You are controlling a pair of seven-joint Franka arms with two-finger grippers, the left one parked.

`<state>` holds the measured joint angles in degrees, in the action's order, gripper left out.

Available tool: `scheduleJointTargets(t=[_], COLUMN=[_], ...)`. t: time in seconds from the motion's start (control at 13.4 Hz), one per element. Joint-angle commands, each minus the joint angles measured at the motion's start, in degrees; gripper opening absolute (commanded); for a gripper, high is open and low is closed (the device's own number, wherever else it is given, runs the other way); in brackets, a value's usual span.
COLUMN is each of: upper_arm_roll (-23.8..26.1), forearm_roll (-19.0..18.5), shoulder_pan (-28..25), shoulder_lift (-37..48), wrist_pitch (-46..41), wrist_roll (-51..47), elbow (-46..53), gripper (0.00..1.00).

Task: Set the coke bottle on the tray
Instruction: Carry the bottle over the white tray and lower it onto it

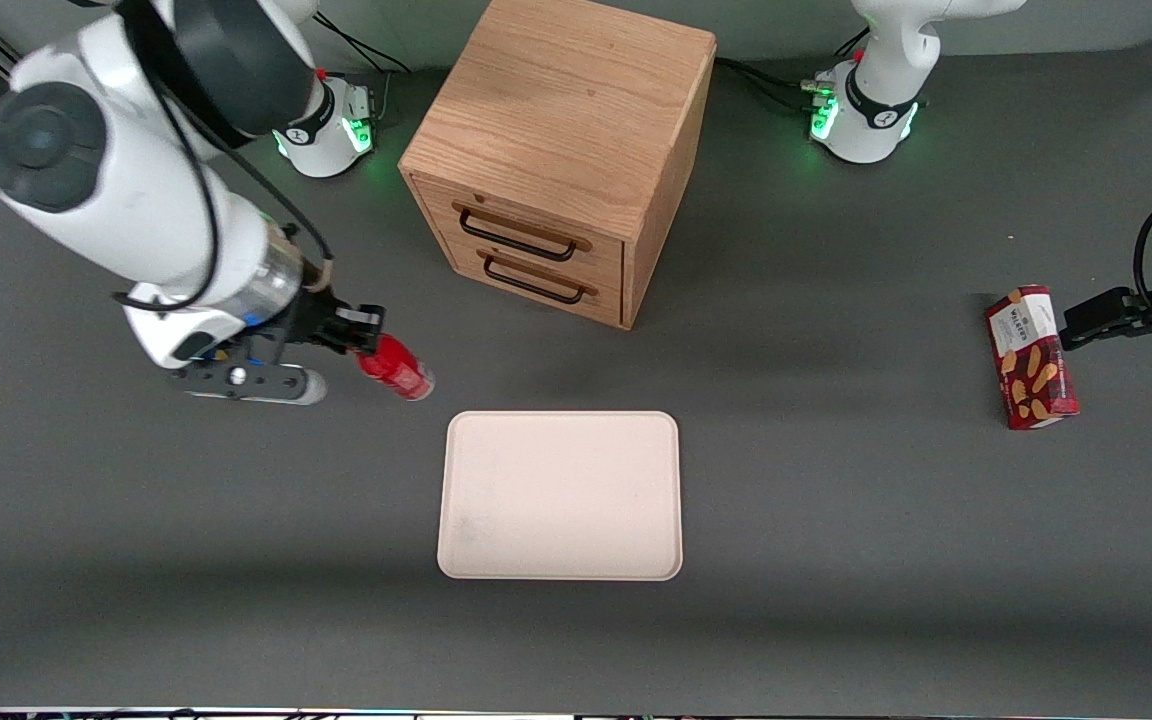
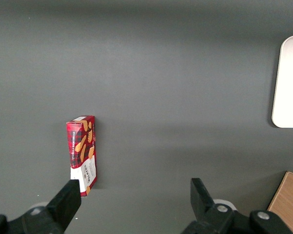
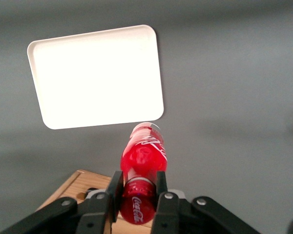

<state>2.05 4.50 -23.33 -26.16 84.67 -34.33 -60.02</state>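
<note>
My right gripper (image 1: 364, 338) is shut on the coke bottle (image 1: 396, 368), a slim glossy red bottle with white lettering. It holds the bottle tilted in the air, above the table beside the tray's corner farthest from the front camera, toward the working arm's end. In the right wrist view the two black fingers (image 3: 115, 187) clamp the bottle (image 3: 144, 153) near its cap end, and its base points toward the tray (image 3: 97, 75). The pale cream-pink tray (image 1: 561, 495) lies flat and bare in front of the drawers, nearer to the front camera.
A wooden two-drawer cabinet (image 1: 561, 150) stands farther from the front camera than the tray. A red snack box (image 1: 1031, 358) lies toward the parked arm's end of the table; it also shows in the left wrist view (image 2: 83, 151).
</note>
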Motion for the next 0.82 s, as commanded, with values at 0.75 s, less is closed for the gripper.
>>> scheduleJointTargets(t=[0.75], upper_arm_roll=[-0.2], forearm_roll=[-5.64], shoulder_pan=[-0.93], shoulder_lift=[-12.15], wrist_pitch=[17.88], wrist_roll=[0.32], elbow=[-2.03], gripper=[0.0])
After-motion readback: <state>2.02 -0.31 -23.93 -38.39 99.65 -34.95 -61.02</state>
